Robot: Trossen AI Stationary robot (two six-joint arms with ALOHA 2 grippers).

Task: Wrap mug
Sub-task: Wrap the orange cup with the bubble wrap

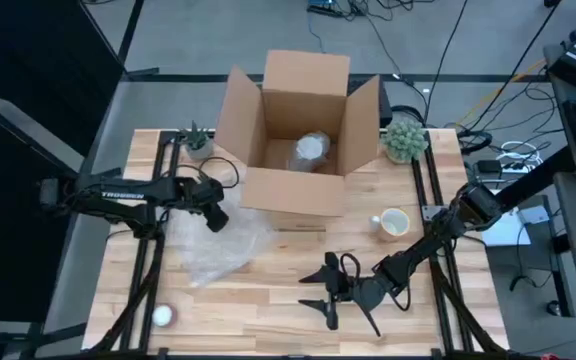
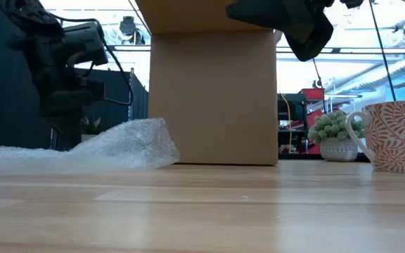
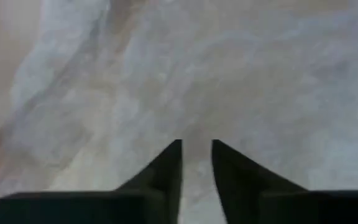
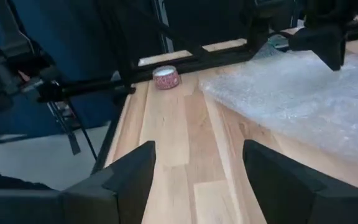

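Observation:
The mug (image 1: 395, 222), white with a red leaf pattern (image 2: 399, 137), stands upright on the table to the right of the cardboard box; no gripper touches it. A crumpled sheet of bubble wrap (image 1: 218, 245) lies on the table at the left, in front of the box. My left gripper (image 1: 213, 215) hovers over the wrap's far part, its fingers (image 3: 166, 168) pointing down with a narrow gap between them and nothing in it. My right gripper (image 1: 333, 290) hangs wide open over the table's near middle, left of the mug, with bare wood between its fingers (image 4: 135, 174).
An open cardboard box (image 1: 298, 130) stands at the far middle, with something wrapped inside. Small potted plants (image 1: 198, 140) (image 1: 405, 138) flank it. A small roll (image 1: 161, 316) lies at the near left corner. Bare wood lies between the wrap and the mug.

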